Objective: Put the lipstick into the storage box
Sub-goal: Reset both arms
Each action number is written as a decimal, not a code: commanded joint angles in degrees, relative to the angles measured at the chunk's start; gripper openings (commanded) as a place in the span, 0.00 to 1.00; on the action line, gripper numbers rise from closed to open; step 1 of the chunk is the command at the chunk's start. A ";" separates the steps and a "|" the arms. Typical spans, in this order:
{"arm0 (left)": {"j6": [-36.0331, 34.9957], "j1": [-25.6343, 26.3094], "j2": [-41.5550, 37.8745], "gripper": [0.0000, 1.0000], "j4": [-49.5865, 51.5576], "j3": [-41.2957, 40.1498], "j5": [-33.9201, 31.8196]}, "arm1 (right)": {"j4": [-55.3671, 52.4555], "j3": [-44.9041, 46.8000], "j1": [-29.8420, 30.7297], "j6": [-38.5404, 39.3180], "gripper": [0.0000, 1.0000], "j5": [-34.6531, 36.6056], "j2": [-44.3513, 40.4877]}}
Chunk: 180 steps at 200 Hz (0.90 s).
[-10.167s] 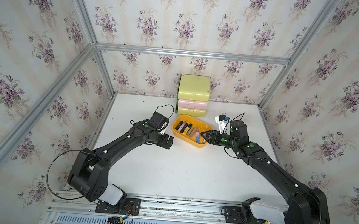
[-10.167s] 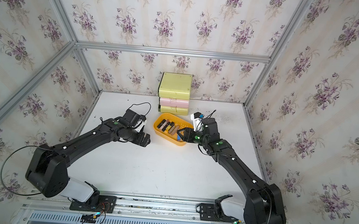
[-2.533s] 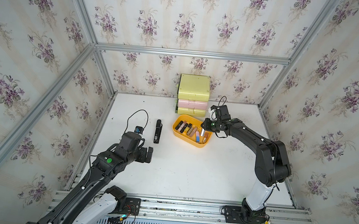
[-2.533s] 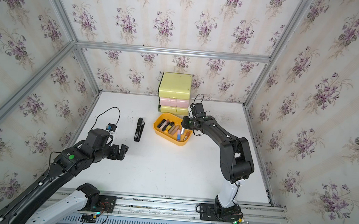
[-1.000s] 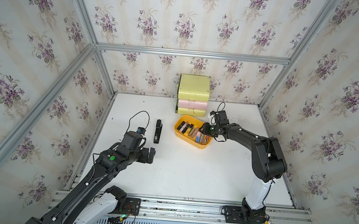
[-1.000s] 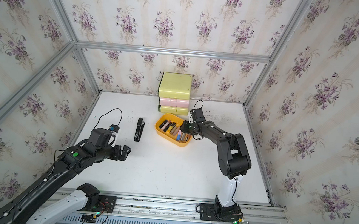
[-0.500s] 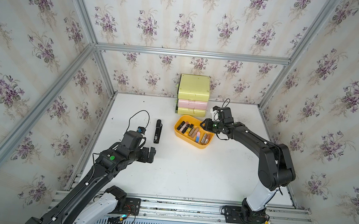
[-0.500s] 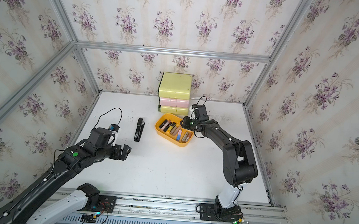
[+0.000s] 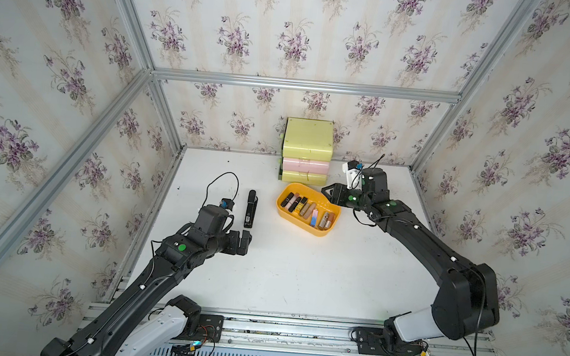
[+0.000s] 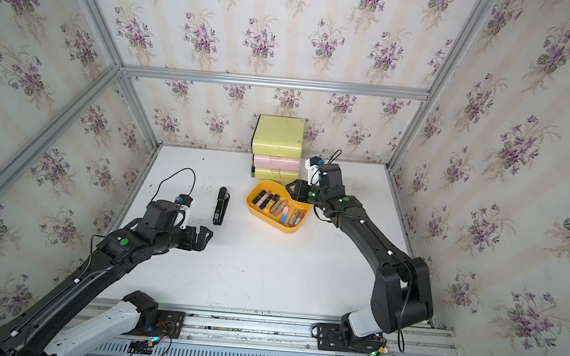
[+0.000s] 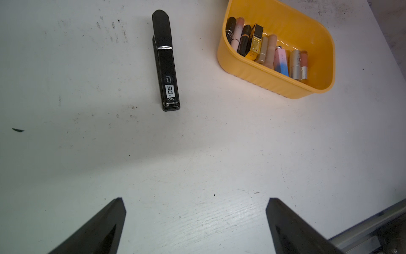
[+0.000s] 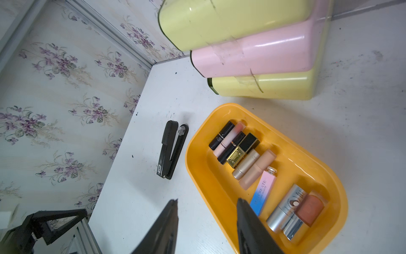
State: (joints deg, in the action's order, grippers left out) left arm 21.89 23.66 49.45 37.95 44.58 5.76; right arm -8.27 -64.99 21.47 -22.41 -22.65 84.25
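The right wrist view is cutting off both fingers [image 12: 252, 228] of the right gripper [image 12: 207, 199] at the frame edge, and one finger is covering the near end of a pink-and-blue tube [image 12: 264, 185]. The left wrist view is likewise showing only the tips of the left gripper [image 11: 195, 199]. There the near wall of the storage box [image 11: 270, 84] is hiding the lower ends of the lipsticks [image 11: 257, 44]. In both top views the lipsticks are showing too small for any label to be read.

The right wrist view is showing the whole row from above. It is also showing the yellow-and-pink drawer unit [image 12: 252, 55] standing just beyond the box, which the left wrist view is leaving out.

Nine lipsticks are lying side by side in the one storage box, all inside its walls. One black stapler [image 11: 165, 63] is lying on the white table [image 9: 302, 277]. The drawer unit is stacking three tiers: yellow, pink, yellow.

The right gripper is hanging with its jaws partly apart and gripping nothing. The box is sitting directly beneath and ahead of it. One finger is hanging over the box's inside and the other over the table outside the rim, with the stapler beyond that outer finger. The left gripper is standing fully spread and empty above bare table, with the stapler ahead of it and the box farther ahead, off toward the right gripper.
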 commanded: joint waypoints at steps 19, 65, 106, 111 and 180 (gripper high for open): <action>1.40 -0.02 1.20 1.00 -3.72 1.29 -0.39 | 5.01 3.20 -1.01 3.22 0.51 3.11 -6.67; 1.16 -0.02 2.45 1.00 -4.00 2.27 -5.51 | 13.13 10.32 -3.72 4.53 0.57 8.71 -15.27; 1.28 -0.06 1.90 1.00 -7.85 0.39 -10.96 | 23.65 19.92 -3.81 9.88 0.63 17.41 -22.48; 1.57 -0.08 1.69 1.00 -8.45 -0.05 -12.06 | 24.58 21.18 -3.81 10.62 0.63 18.16 -22.98; -2.31 -0.07 -2.91 1.00 -17.84 -8.37 -20.59 | 30.80 27.25 -3.81 11.54 0.63 19.07 -25.82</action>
State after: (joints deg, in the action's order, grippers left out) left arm 22.26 23.66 48.29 25.47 38.46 -10.41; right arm 16.36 -39.40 17.63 -11.38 -4.29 59.61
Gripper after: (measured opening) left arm 0.998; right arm 0.631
